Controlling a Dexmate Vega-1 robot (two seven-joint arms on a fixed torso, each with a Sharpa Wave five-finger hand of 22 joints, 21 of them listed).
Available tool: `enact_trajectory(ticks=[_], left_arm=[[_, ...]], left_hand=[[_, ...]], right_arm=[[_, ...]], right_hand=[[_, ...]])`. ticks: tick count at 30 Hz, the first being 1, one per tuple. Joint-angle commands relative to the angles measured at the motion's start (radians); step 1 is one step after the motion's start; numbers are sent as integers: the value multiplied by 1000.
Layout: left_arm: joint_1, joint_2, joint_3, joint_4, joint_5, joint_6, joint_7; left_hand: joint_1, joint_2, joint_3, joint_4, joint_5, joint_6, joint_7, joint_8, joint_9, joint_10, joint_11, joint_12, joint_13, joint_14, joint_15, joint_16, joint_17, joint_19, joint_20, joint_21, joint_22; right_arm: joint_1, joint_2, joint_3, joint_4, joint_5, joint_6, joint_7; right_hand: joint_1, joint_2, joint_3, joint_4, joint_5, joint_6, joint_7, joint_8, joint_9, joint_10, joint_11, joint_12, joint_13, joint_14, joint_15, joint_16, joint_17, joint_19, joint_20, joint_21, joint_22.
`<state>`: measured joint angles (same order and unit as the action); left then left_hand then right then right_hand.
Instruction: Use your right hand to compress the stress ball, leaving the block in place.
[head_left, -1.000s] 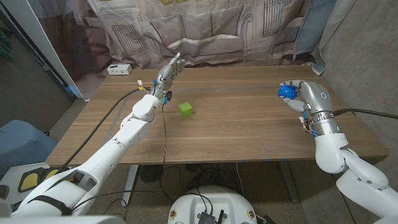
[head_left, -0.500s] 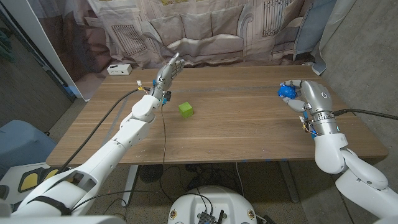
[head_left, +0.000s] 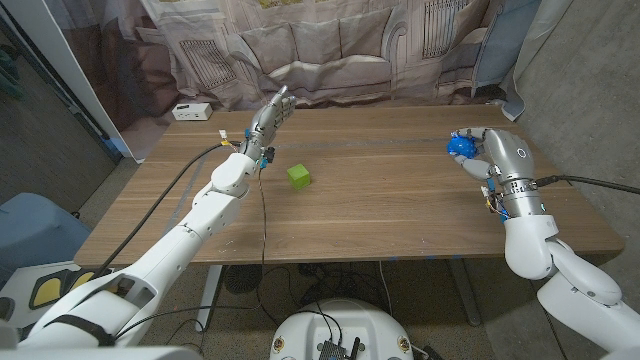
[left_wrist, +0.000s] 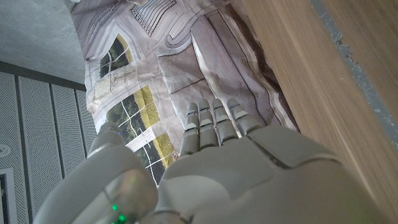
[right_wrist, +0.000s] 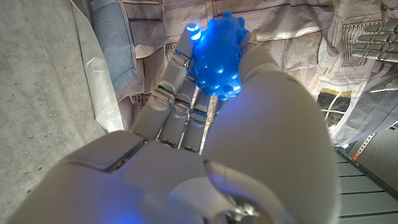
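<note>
Wooden planks of the long brown table (head_left: 380, 200) carry two loose things, with a printed curtain of drawn sofas and windows (head_left: 330, 50) hanging behind its far edge.

One bright blue, knobbly rubber stress ball (head_left: 459, 146) sits near the table's right end, well toward the far side. The right hand (head_left: 478, 155) has it in its grasp: in the right wrist view the ball (right_wrist: 217, 57) is pressed between the thumb and the fingers (right_wrist: 177, 87), which curl up around its far side, and it glows where the light catches it. The right hand (right_wrist: 249, 124) fills the lower part of that view, and its grey-white arm comes in from the table's right edge.

One small lime-green cube-shaped block (head_left: 298, 176) lies well apart from the ball, left of the table's middle, standing alone on the wood with nothing touching it.

Just beyond the block, the left hand (head_left: 271, 117) hangs above the table with its fingers straight, close together and pointing toward the curtain; it holds nothing. The left wrist view shows the same hand (left_wrist: 211, 162) from behind, fingers (left_wrist: 214, 124) stretched out flat against the curtain.

One small white box (head_left: 192, 111) rests at the table's far left corner.
</note>
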<state>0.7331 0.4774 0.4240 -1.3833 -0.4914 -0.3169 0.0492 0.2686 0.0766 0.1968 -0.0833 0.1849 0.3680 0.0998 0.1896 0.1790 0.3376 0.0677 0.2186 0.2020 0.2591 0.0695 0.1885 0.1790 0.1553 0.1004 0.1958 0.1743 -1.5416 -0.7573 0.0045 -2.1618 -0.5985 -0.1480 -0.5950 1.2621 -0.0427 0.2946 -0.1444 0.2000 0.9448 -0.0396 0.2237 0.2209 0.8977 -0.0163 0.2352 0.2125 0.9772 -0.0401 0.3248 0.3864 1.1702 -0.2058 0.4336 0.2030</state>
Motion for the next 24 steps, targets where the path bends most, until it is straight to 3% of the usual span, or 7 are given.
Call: enact_trajectory(ticks=[1,11,16,20,21,24], left_arm=[[-2,-5,1,9,-3,-3,-2],[-1,-6,1,7,-1,-3,3],[-2,-5,3,5,1,0,4],[-4,-6,4,4,1,5,4],[-4,-7,5,4,0,6,3],[-7,-7,7,5,2,9,2]], left_hand=[[4,9,2,-4,-2,5,1,3,5,4,-6,0,4,8,-1,2,3,-3,4,3,6],[4,9,2,-5,-2,5,2,3,5,4,-6,-1,4,7,-1,2,3,-3,2,3,6],[3,9,3,-6,-2,5,1,3,5,5,-6,0,4,7,-1,2,3,-3,3,3,6],[3,9,3,-6,-2,6,2,3,5,2,-2,-1,4,8,0,2,3,-3,4,3,6],[3,9,3,-6,-2,6,2,3,5,2,-3,-1,4,8,0,2,3,-3,4,3,6],[3,9,3,-6,-2,5,1,3,5,4,-3,-1,4,8,-1,2,3,-3,4,3,6]], right_arm=[[0,2,2,0,-1,2,-4],[1,4,1,4,-4,1,-8],[-2,5,2,3,-11,-4,-13],[-5,3,5,-1,-13,-11,-8],[-6,1,6,-3,-14,-14,-4],[-7,2,7,-5,-16,-21,-1]], right_hand=[[147,155,-25,2,-5,11,-6,7,13,20,-18,7,6,113,-195,6,12,9,-1,18,2],[137,146,-42,1,-7,11,-16,25,42,24,-31,6,14,122,-196,-2,12,9,-1,35,3],[122,144,-60,4,-7,-53,-28,13,64,-17,-47,-15,19,81,-188,-25,18,-37,-1,35,0],[116,149,-68,6,-7,-77,-29,3,65,-45,-40,-26,20,56,-182,-31,27,-68,2,31,-2],[111,152,-72,7,-6,-83,-24,1,66,-53,-18,-29,20,38,-181,-37,30,-80,9,30,-4],[100,162,-77,12,-6,-115,1,-13,65,-87,11,-40,20,-8,-170,-52,35,-105,8,27,-10]])
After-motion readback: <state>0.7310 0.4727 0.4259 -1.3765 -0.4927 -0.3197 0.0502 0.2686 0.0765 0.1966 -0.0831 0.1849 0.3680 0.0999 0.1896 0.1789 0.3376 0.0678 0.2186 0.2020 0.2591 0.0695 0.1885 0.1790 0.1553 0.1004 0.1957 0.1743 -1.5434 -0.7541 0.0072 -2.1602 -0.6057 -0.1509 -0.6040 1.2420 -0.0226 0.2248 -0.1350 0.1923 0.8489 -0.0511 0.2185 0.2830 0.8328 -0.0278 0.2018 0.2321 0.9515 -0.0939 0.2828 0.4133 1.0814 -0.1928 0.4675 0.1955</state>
